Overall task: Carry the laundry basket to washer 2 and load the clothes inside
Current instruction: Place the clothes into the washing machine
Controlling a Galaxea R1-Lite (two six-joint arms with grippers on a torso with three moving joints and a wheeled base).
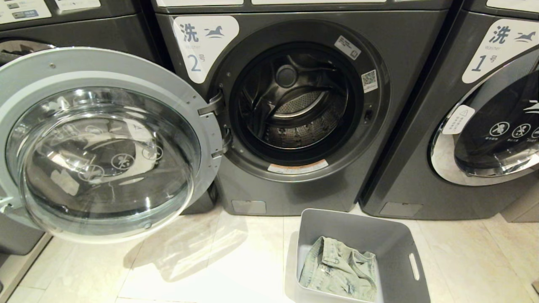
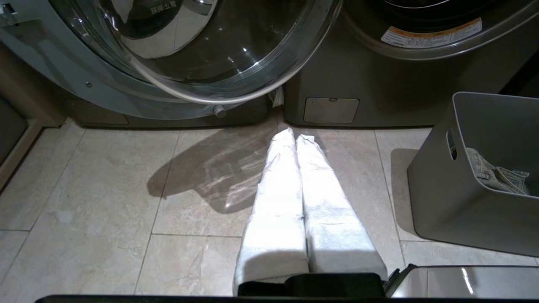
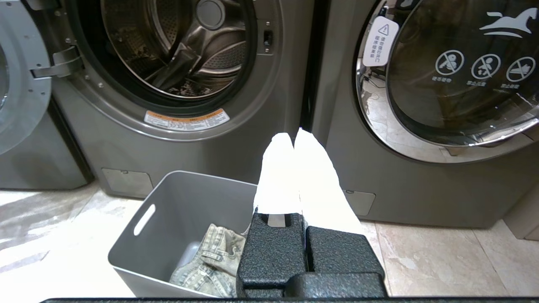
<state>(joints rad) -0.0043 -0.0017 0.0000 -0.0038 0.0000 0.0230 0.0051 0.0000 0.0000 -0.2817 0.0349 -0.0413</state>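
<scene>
The grey laundry basket (image 1: 358, 229) stands on the tiled floor just in front of washer 2 (image 1: 404, 63), slightly to its right. The pale denim clothes (image 1: 339, 269) lie crumpled in its bottom. Washer 2's round glass door (image 1: 101, 143) is swung wide open to the left, and the steel drum (image 1: 294, 105) looks empty. In the left wrist view, my left gripper (image 2: 294, 136) is shut, empty, well above the floor left of the laundry basket (image 2: 446, 202). My right gripper (image 3: 294, 136) is shut, empty, held up short of the laundry basket (image 3: 185, 198).
Washer 1 (image 1: 421, 160) stands close on the right with its door (image 1: 492, 126) shut. Another machine (image 1: 76, 25) is behind the open door on the left. The open door (image 2: 189, 54) overhangs the pale floor tiles (image 1: 189, 269) left of the basket.
</scene>
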